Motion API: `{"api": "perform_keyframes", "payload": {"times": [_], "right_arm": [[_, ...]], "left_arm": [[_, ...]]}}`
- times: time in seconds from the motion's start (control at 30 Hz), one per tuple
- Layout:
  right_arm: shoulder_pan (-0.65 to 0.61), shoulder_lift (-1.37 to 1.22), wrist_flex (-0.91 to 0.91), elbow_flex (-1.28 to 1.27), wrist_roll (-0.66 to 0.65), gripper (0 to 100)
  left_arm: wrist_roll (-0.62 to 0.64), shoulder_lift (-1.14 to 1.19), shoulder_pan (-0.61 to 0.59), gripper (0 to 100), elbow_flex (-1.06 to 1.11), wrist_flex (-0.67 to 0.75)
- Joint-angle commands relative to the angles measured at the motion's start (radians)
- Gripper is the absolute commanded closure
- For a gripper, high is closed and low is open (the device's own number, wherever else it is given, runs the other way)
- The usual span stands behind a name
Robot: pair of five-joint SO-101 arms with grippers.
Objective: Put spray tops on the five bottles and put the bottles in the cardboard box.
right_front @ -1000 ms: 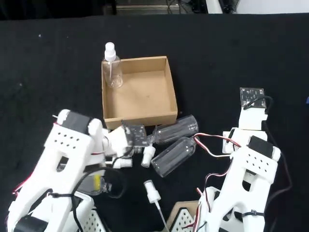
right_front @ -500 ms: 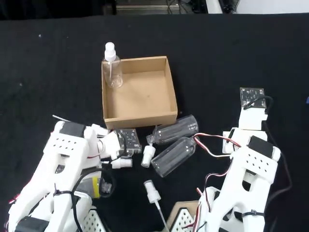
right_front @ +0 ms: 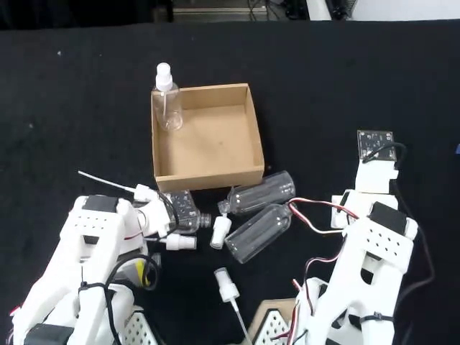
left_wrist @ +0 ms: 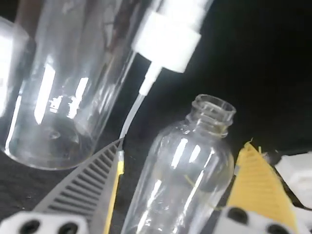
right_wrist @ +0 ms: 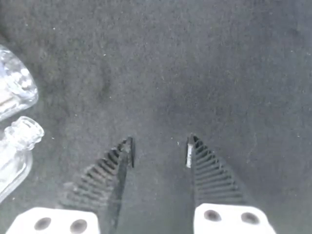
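High view, nearest first: the left arm point(right_front: 93, 259) sits at 7 o'clock and the right arm point(right_front: 370, 251) at 5 o'clock, both on a black table point(right_front: 345, 65). Between them, at 6 o'clock, lies the near top point(right_front: 227, 282), its tube aimed toward 5 o'clock. A little farther, the short top point(right_front: 180, 243) lies just beside the left gripper point(right_front: 190, 215), on its 3 o'clock side. That gripper points toward 3 o'clock with its jaws clamped on the held bottle point(left_wrist: 180, 180), which is clear, its open neck poking past the fingertips. At 12 o'clock from the gripper lies the tubed top point(right_front: 144, 192), touching or just beside the arm, I cannot tell which. Its thin tube runs off toward 9 o'clock. Just past another bottle's neck sits the mid top point(right_front: 221, 231), between that neck and the low bottle point(right_front: 259, 232). The low bottle lies on its side, neck toward 2 o'clock. The high bottle point(right_front: 260, 192) lies just beside it at 12 o'clock, neck toward 8 o'clock. Both necks are open. The right gripper point(right_wrist: 158, 146) hangs with jaws apart over the cloth, at 3 o'clock from those 2 bottles. Farther on, near center, sits the cardboard box point(right_front: 256, 136), its near wall just beside the high bottle. In its 10 o'clock corner stands the capped bottle point(right_front: 169, 111), upright, spray top on.
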State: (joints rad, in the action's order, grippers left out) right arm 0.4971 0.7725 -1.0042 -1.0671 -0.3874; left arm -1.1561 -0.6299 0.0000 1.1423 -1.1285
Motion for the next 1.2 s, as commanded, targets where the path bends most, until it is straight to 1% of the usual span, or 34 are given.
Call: {"api": "perform_keyframes", "payload": {"times": [0.0, 0.2, 0.27, 0.43, 0.67, 0.77, 0.83, 1.0, 1.07, 1.17], "right_arm": [[0.023, 0.039, -0.003, 0.067, -0.006, 84.0], [0.026, 0.039, -0.003, 0.067, -0.006, 83.9], [0.026, 0.039, -0.003, 0.067, -0.006, 83.9], [0.026, 0.039, -0.003, 0.067, -0.006, 83.9], [0.026, 0.039, -0.003, 0.067, -0.006, 83.9], [0.026, 0.039, -0.003, 0.067, -0.006, 83.9], [0.026, 0.039, -0.003, 0.067, -0.006, 83.9], [0.026, 0.039, -0.003, 0.067, -0.006, 83.9], [0.026, 0.039, -0.003, 0.067, -0.005, 83.9], [0.023, 0.039, -0.005, 0.067, -0.005, 83.9]], "left_arm": [[0.008, -0.009, -0.012, 67, -0.005, 0.023], [0.000, -0.009, -0.024, 79, -0.004, 0.023], [-0.002, -0.009, -0.041, 77, -0.013, 0.025], [-0.002, -0.009, -0.074, 68, -0.033, 0.023], [-0.002, -0.009, -0.097, 67, -0.035, 0.028], [-0.028, -0.009, -0.097, 67, -0.030, 0.031], [-0.035, -0.009, -0.097, 70, -0.028, 0.028], [-0.035, -0.009, -0.090, 88, -0.041, 0.023], [-0.035, -0.009, -0.088, 91, -0.058, 0.011], [-0.035, -0.009, -0.088, 93, -0.117, -0.084]]}}
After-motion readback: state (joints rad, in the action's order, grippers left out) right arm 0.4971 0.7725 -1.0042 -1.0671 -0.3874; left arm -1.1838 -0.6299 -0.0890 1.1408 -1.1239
